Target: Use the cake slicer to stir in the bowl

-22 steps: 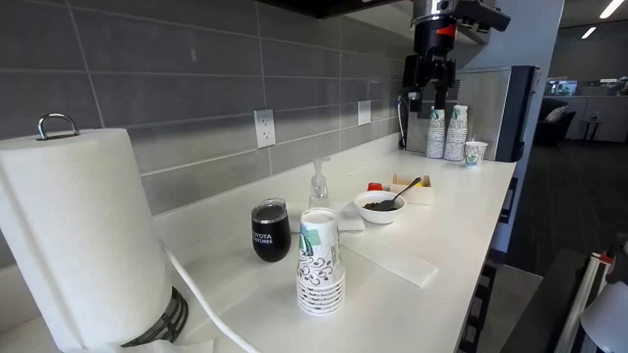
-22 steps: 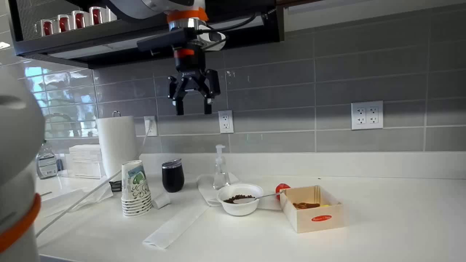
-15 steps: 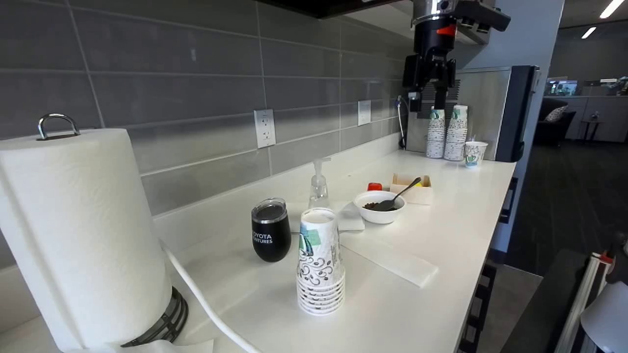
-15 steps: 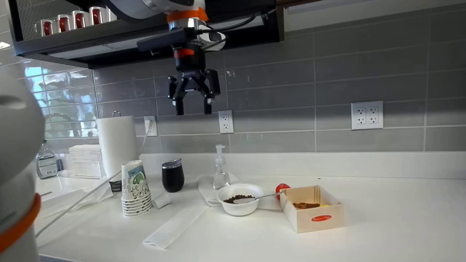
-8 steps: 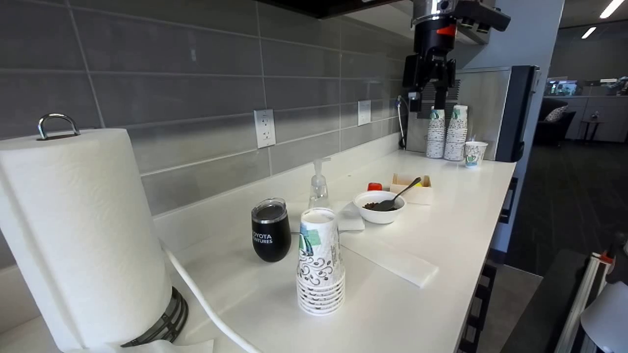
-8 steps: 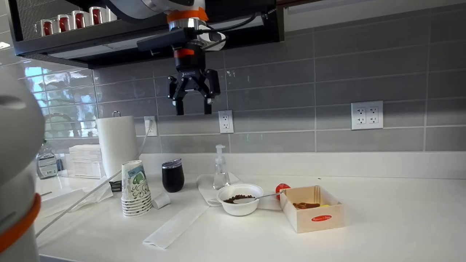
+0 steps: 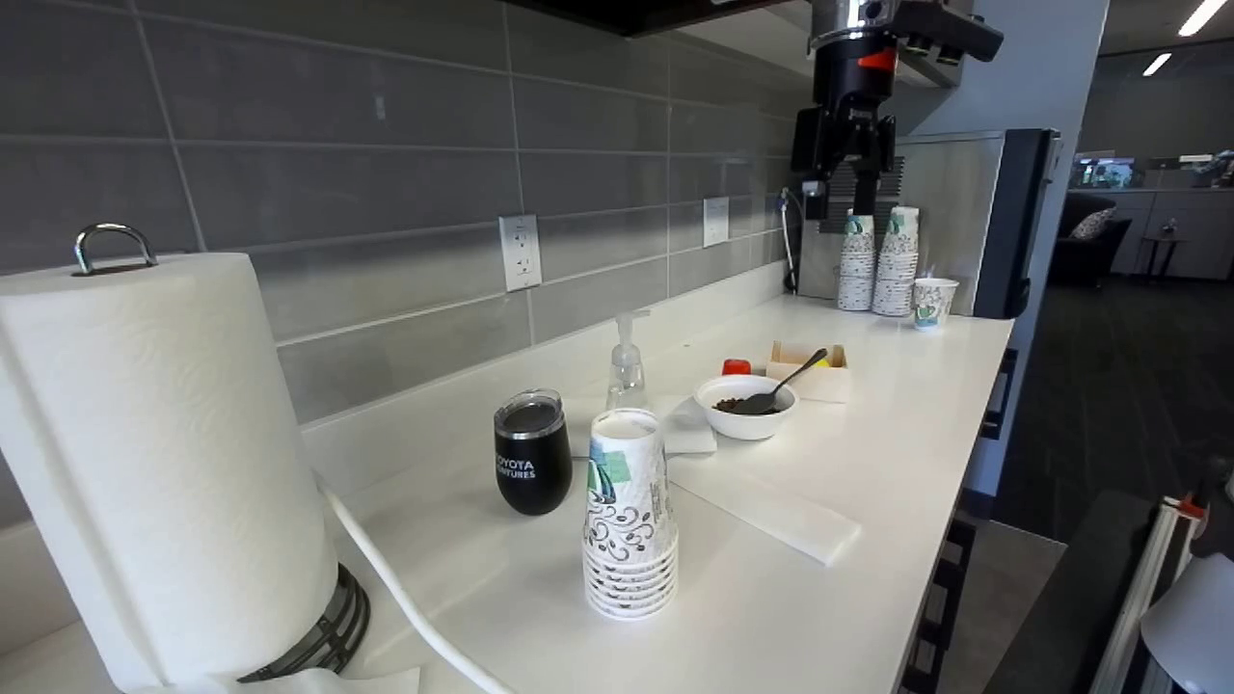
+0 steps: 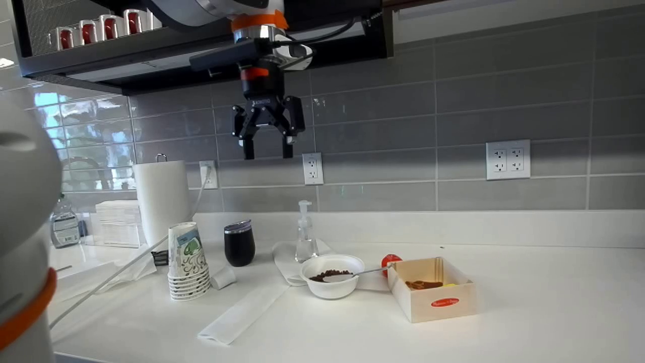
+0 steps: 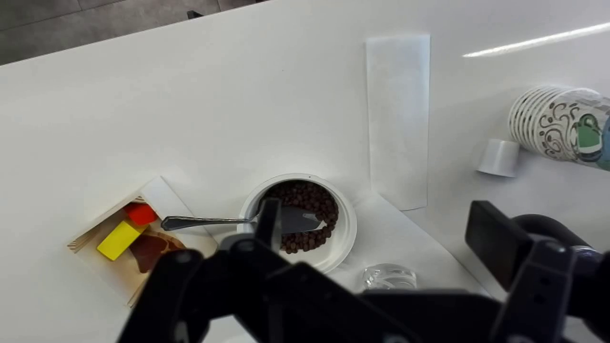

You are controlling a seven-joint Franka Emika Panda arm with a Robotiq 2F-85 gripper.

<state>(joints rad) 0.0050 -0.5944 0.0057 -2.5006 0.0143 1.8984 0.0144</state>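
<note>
- I have the end effector [image 8: 267,150] high above the tabletop [image 8: 549,302], jaws spread wide, holding nothing.
- Cake slicer [image 9: 296,220]: blade on the brown beans [image 9: 310,193] inside the bowl [image 8: 332,291], handle inclined across the rim.
- The handle points toward the wooden box [image 8: 423,308]; I cannot confirm contact there.
- Wrist view: the tabletop edge runs well apart from the bowl, white surface between, grey floor [image 9: 105,21] beyond.
- Rear side: the pump bottle [image 8: 305,239] stands near the bowl, closer to the tiled wall [image 8: 375,136].
</note>
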